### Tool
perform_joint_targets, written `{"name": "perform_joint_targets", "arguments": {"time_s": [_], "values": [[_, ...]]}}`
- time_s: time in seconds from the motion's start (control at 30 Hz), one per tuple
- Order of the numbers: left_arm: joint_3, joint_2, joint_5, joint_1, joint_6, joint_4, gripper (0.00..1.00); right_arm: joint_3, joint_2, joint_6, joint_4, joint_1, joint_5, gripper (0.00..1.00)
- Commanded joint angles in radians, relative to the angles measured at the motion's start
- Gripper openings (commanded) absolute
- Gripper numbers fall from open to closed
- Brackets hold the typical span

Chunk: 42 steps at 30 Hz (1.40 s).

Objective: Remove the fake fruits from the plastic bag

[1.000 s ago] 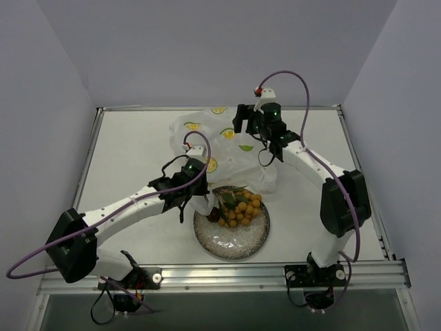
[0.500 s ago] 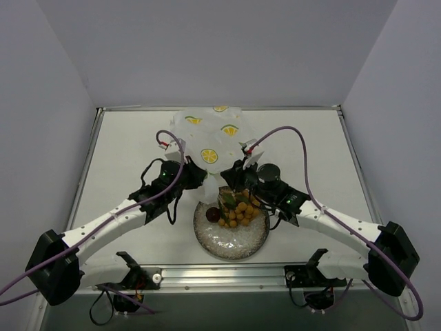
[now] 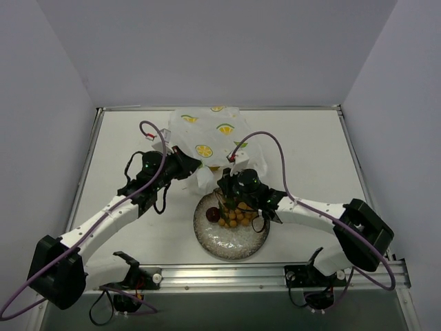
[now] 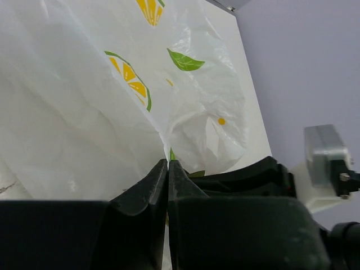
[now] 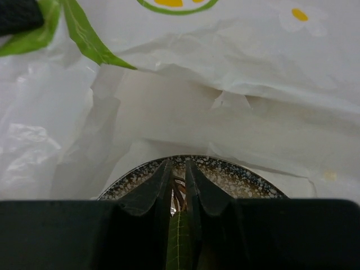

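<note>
Bag (image 3: 207,129) crinkly white, lemon-slice print; berries (image 3: 239,216) yellow-orange.

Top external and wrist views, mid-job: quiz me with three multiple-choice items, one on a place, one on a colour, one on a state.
1. Where is the berry bunch?
A. at the table's far right corner
B. on the speckled plate
C. beside the left arm's base
2. What colour are the slices printed on the plastic bag?
A. blue
B. red
C. yellow
3. How is the right gripper?
A. shut above the berry bunch
B. wide open above the bag
C. out of every view
Answers: 1 B, the bunch lies within the plate's rim in the top view; 2 C, yellow slices show on the bag; 3 A, the right wrist view shows the jaws shut above its leaf and stems.
</note>
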<state>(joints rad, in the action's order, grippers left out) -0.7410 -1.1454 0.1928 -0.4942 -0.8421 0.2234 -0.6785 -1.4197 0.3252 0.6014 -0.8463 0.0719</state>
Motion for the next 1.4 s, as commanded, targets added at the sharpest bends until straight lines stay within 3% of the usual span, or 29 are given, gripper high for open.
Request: {"name": "perform_joint_targets", "arguments": {"time_s": [0.0,0.17,0.27,0.3,0.37,0.4,0.6,1.1,1.37], "values": [[-0.063,-0.01,0.079,0.017,-0.046,0.089,0.02,-0.038,-0.034,0.005,0.093,-0.011,0.04,0.12],[-0.057,-0.036,0.129,0.058,-0.113,0.157,0.02,-0.09,-0.133,-0.024,0.149,0.004,0.109,0.15],[-0.064,-0.042,0.151,0.077,-0.146,0.186,0.02,-0.139,-0.202,-0.052,0.184,0.015,0.111,0.3],[-0.067,-0.045,0.158,0.082,-0.152,0.195,0.02,-0.151,-0.217,-0.067,0.19,0.022,0.114,0.46],[-0.077,-0.05,0.171,0.088,-0.167,0.202,0.02,-0.188,-0.251,-0.072,0.187,0.038,0.108,0.58],[-0.078,-0.05,0.172,0.091,-0.169,0.208,0.02,-0.197,-0.261,-0.078,0.192,0.056,0.095,0.7],[-0.072,-0.068,0.163,0.097,-0.163,0.214,0.02,-0.285,-0.344,-0.098,0.163,0.098,0.062,0.92],[-0.038,-0.112,0.172,0.123,-0.152,0.231,0.02,-0.434,-0.576,-0.083,0.176,0.162,-0.141,0.99],[-0.017,-0.117,0.169,0.134,-0.15,0.234,0.02,-0.503,-0.645,-0.127,0.164,0.17,-0.127,1.0]]}}
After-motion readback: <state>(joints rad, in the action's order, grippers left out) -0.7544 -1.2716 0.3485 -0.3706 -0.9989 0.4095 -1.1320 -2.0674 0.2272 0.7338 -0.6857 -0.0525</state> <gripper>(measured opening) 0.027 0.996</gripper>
